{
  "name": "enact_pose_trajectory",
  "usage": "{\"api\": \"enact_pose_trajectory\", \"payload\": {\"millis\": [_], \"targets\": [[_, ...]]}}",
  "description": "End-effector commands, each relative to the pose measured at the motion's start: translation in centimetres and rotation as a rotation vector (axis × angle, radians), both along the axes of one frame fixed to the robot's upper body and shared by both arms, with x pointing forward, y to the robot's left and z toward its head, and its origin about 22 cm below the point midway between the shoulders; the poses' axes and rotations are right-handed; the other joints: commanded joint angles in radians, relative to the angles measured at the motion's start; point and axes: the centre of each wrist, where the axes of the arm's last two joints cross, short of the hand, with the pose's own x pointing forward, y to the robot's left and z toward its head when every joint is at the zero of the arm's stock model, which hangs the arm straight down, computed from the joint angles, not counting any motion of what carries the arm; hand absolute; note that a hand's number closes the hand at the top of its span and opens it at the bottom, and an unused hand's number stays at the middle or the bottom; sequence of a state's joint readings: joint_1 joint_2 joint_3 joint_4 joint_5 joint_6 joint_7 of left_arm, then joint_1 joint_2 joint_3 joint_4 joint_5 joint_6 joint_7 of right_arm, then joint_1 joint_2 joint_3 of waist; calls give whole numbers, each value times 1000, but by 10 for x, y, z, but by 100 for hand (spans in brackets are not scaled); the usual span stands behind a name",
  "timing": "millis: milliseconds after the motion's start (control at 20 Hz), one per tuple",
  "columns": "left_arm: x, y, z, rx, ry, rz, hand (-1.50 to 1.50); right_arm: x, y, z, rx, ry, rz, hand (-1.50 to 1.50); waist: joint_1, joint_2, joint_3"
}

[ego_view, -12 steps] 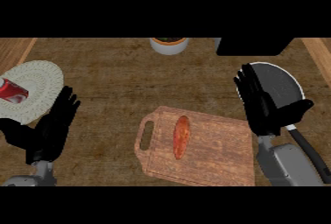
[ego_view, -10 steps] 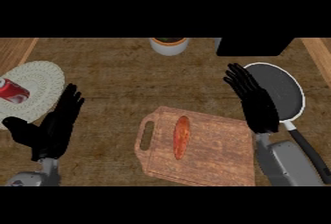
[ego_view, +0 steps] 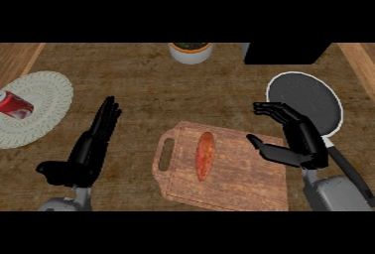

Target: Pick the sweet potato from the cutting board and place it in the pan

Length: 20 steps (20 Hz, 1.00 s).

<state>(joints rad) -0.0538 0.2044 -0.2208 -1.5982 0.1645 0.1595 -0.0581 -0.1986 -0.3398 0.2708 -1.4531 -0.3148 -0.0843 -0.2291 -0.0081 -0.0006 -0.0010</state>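
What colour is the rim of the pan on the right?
White, around a dark grey inside, on the pan; the head view shows it.

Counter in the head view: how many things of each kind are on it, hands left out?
Sweet potato: 1
Cutting board: 1
Pan: 1
Plate: 1
Red can: 1
White pot: 1
Black object: 1
Total: 7

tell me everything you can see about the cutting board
The cutting board looks like brown wood with visible grain, roughly rectangular with rounded corners and a slot handle cut through its left end. It lies flat on the counter, turned a little askew, low in the view between the two hands. The sweet potato, orange-red and elongated, lies crosswise on its left half. The right hand hangs over its right edge, fingers parted; whether it touches the board cannot be told.
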Motion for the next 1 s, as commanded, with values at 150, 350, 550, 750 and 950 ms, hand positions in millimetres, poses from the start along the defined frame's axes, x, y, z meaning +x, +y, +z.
{"api": "enact_pose_trajectory", "payload": {"millis": [150,350,550,750,950], "targets": [[-9,-5,-8,13,-12,-16,0,-34,-47,-11,-247,-84,45,-150,2,-1,1],[-2,-8,-2,7,-7,-36,0,-7,-35,27,-385,-74,106,-150,11,-1,0],[-17,-9,6,1,-36,-38,0,-3,-21,35,-514,-21,157,-150,19,-3,1],[8,-24,-10,0,-40,-52,0,32,14,61,-655,38,231,-150,24,4,0],[0,-22,-2,11,-42,-56,0,24,50,54,-865,85,338,-150,30,2,0]]}}
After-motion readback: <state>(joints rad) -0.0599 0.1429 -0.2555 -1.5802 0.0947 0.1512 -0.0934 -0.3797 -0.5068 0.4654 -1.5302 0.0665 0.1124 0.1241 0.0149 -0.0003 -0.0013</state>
